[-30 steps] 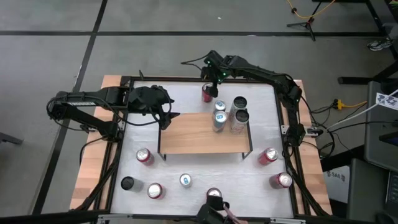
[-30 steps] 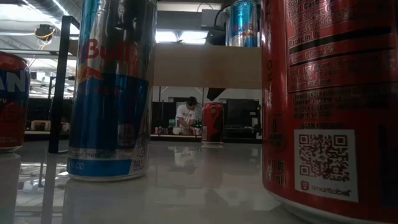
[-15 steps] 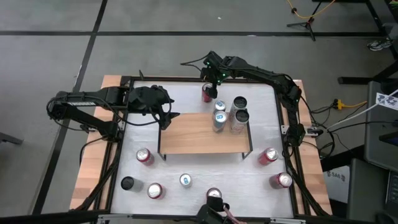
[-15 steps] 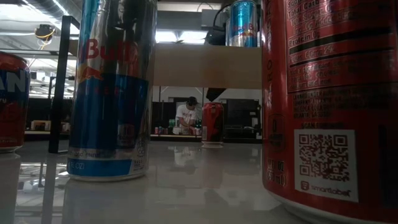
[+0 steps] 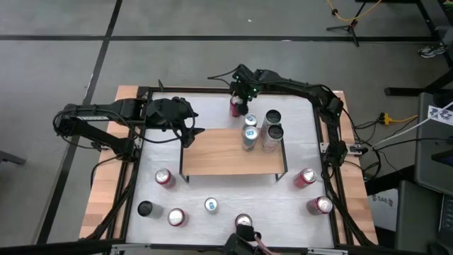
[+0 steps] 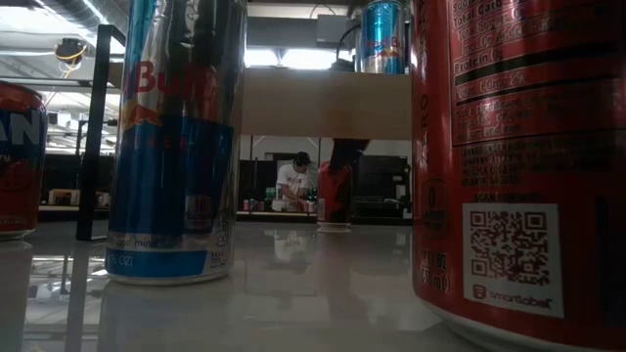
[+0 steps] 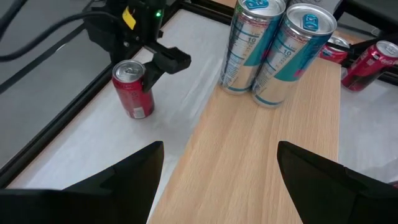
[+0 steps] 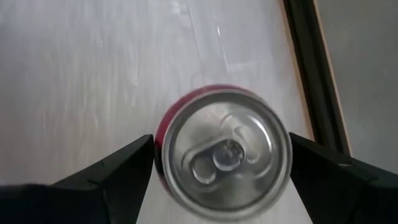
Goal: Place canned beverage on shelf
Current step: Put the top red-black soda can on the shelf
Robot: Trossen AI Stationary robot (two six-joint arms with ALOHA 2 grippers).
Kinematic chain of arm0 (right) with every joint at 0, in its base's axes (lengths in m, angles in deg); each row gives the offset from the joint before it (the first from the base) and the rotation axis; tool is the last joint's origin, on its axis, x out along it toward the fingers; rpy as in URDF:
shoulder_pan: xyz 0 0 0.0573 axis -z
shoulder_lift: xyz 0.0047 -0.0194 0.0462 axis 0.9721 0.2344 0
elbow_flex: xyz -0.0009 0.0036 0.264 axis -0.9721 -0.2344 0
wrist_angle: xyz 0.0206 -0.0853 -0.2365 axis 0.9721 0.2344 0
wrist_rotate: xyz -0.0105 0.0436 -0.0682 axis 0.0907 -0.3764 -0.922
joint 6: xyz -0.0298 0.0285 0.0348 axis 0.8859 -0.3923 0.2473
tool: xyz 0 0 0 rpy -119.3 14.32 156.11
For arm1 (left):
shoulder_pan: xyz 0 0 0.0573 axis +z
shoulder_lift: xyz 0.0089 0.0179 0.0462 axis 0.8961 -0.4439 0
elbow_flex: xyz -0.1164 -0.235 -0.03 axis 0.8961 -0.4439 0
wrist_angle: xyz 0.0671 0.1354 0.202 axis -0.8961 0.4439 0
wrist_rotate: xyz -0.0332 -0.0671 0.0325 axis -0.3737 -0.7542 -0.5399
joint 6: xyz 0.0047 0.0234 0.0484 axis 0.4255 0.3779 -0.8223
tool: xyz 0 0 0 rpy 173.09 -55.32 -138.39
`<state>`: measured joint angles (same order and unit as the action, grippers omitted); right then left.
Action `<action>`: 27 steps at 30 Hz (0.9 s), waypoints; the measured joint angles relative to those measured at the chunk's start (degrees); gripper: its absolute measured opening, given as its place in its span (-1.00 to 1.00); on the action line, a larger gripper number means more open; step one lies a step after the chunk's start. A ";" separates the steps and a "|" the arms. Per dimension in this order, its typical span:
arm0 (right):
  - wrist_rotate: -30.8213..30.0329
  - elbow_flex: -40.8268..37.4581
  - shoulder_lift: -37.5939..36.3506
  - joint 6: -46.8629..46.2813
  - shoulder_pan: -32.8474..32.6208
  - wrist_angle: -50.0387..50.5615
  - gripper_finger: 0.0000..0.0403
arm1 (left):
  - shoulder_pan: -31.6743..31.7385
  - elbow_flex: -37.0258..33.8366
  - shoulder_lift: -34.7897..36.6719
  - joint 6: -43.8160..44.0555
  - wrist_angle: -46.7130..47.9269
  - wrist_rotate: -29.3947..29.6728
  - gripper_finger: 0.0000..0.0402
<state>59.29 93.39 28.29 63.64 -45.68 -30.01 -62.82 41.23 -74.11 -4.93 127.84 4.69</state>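
A red can [image 5: 236, 108] stands upright on the white table just beyond the far edge of the wooden shelf [image 5: 226, 159]; it also shows in the left wrist view [image 7: 132, 90] and the low view [image 6: 335, 194]. My right gripper [image 5: 241, 98] is open above it, pointing down, with one finger on either side of the can's top [image 8: 224, 152]. Whether the fingers touch the can, I cannot tell. My left gripper [image 5: 192, 134] is open and empty over the shelf's left end [image 7: 267, 162]. Several tall cans [image 5: 260, 129] stand on the shelf's far right part.
Red cans [image 5: 164, 177] [image 5: 306, 177] [image 5: 320, 205], a dark can [image 5: 145, 209] and a blue one [image 5: 211, 205] stand on the table nearer the front. A black frame rail [image 5: 212, 90] runs along the far edge close to the red can. A person [image 6: 293, 181] shows in the room beyond.
My right gripper has come down over the red can from just beyond it, its fingers now reaching past the can's top. The can has stayed in place.
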 joint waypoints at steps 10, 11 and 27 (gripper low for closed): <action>0.02 -2.87 -0.02 0.37 -0.04 -2.75 0.69 | 0.00 0.00 0.00 0.00 0.00 0.00 0.53; 0.02 -3.26 -0.02 0.40 -0.04 -2.93 0.69 | 0.00 0.00 0.00 0.00 0.00 0.00 0.53; 0.10 -3.93 -0.03 0.45 -0.04 -4.00 0.45 | 0.00 0.00 0.00 0.00 0.00 0.00 0.53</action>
<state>59.38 89.46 28.26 64.08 -45.73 -34.02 -62.82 41.23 -74.11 -4.93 127.84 4.69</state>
